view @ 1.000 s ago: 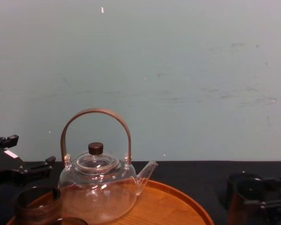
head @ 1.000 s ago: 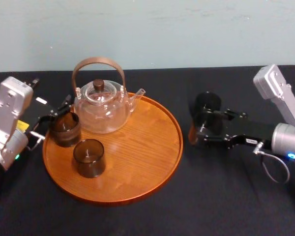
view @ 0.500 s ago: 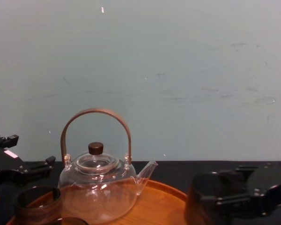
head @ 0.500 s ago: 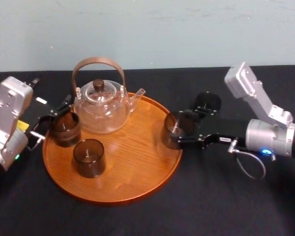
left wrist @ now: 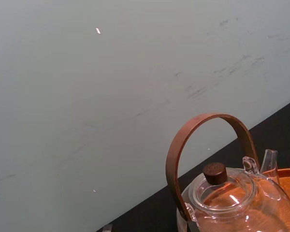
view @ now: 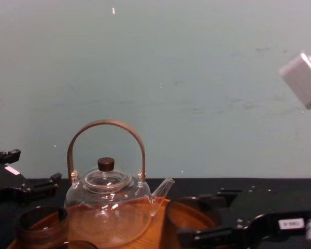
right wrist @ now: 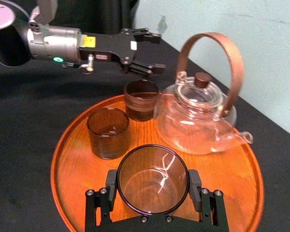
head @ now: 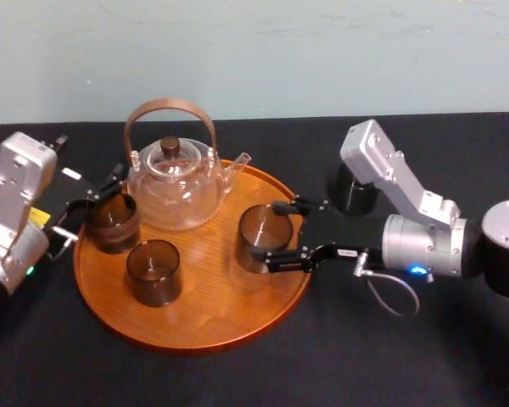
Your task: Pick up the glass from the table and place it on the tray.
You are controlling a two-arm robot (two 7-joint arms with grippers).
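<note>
My right gripper (head: 265,232) is shut on a smoky brown glass (head: 258,227), with one finger on each side of it. It holds the glass upright over the right part of the round wooden tray (head: 205,341). I cannot tell whether the glass touches the tray. In the right wrist view the glass (right wrist: 152,180) sits between the two black fingers (right wrist: 109,187), with the tray (right wrist: 67,174) beneath. My left gripper (head: 92,203) stands open at the tray's far left, beside a ribbed brown glass (head: 112,222).
On the tray stand a glass teapot (head: 175,185) with a brown hoop handle at the back and another brown glass (head: 153,271) at the front left. A dark glass (head: 353,192) stands on the black table behind my right arm.
My right gripper has carried the glass leftward from the table, over the rim and onto the tray's right part. The left arm has not moved.
</note>
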